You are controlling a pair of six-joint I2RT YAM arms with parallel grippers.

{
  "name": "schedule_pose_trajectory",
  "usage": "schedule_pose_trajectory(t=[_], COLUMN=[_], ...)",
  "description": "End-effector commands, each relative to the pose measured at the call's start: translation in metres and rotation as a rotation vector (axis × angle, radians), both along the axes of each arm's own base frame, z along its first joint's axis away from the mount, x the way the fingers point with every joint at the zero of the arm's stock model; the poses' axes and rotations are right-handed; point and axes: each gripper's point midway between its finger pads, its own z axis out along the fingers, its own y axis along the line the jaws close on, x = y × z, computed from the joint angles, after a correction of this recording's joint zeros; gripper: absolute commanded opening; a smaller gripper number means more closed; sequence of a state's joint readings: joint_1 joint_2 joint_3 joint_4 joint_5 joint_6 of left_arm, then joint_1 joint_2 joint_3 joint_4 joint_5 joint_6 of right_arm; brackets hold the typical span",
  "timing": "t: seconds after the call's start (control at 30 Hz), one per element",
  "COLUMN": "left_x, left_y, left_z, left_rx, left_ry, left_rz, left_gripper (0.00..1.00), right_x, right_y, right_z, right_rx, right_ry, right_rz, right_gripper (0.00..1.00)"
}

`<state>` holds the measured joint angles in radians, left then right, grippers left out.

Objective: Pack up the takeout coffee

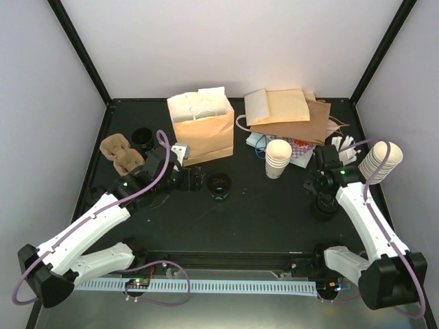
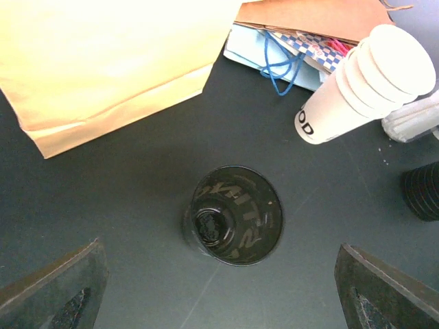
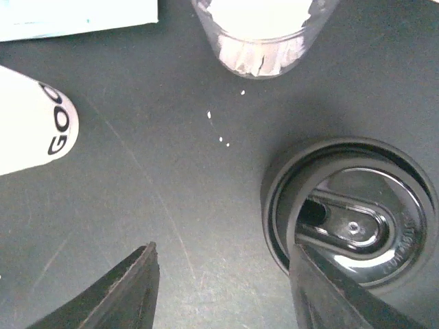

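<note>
stack of cream cups (image 2: 363,82): black letters "OD" on the lowest cup's side | cream cup (image 3: 31,120): black "GOO", cut off by the picture's edge | black cup (image 2: 233,216): pale lettering inside, reversed, not legible | black lid (image 3: 353,212): embossed text, too small to read

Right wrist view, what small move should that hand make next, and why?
Probably shift the right hand sideways toward the black lid before closing: the lid sits off-centre, partly under one finger, and only table shows between the fingers.
</note>
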<state>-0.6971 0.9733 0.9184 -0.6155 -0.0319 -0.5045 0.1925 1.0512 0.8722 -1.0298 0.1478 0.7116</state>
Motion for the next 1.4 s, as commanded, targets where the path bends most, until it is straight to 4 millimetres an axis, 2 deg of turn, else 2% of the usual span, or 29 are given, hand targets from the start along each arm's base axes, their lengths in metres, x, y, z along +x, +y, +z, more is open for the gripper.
schedule_pose_trajectory(t=[0.0,0.23,0.47,0.73,0.87,0.9,1.0,1.1,1.17,1.37], left_x=[0.0,0.006,0.015,0.021,0.022,0.022,0.022,0.021,0.02,0.02], left_y=[0.007,0.022,0.025,0.029,0.029,0.029,0.03,0.031,0.032,0.033], left_z=[0.002,-0.007,-0.009,-0.024,-0.021,-0.02,-0.019,-0.022,-0.025,-0.029], left_rx=[0.012,0.026,0.021,0.045,0.035,0.031,0.031,0.034,0.04,0.045], left_ry=[-0.023,-0.011,0.0,0.036,0.032,0.029,0.026,0.034,0.041,0.05], left_rz=[-0.025,0.021,0.032,0.053,0.047,0.048,0.051,0.05,0.052,0.053], left_gripper=[0.93,0.93,0.93,0.93,0.93,0.93,0.93,0.93,0.93,0.93], right_x=[0.017,0.015,0.014,0.007,0.006,0.006,0.008,0.009,0.008,0.005], right_y=[-0.003,-0.019,-0.031,-0.025,-0.023,-0.023,-0.022,-0.024,-0.026,-0.027], right_z=[-0.008,-0.028,-0.029,-0.045,-0.05,-0.05,-0.047,-0.043,-0.042,-0.046], right_rx=[0.033,-0.048,-0.108,-0.072,-0.065,-0.065,-0.065,-0.072,-0.086,-0.096], right_ry=[-0.002,0.06,0.073,0.106,0.124,0.125,0.12,0.114,0.118,0.147], right_rz=[-0.06,-0.147,-0.181,-0.18,-0.174,-0.172,-0.17,-0.171,-0.173,-0.174], right_gripper=[0.55,0.56,0.56,0.54,0.53,0.52,0.35,0.32,0.24,0.17])
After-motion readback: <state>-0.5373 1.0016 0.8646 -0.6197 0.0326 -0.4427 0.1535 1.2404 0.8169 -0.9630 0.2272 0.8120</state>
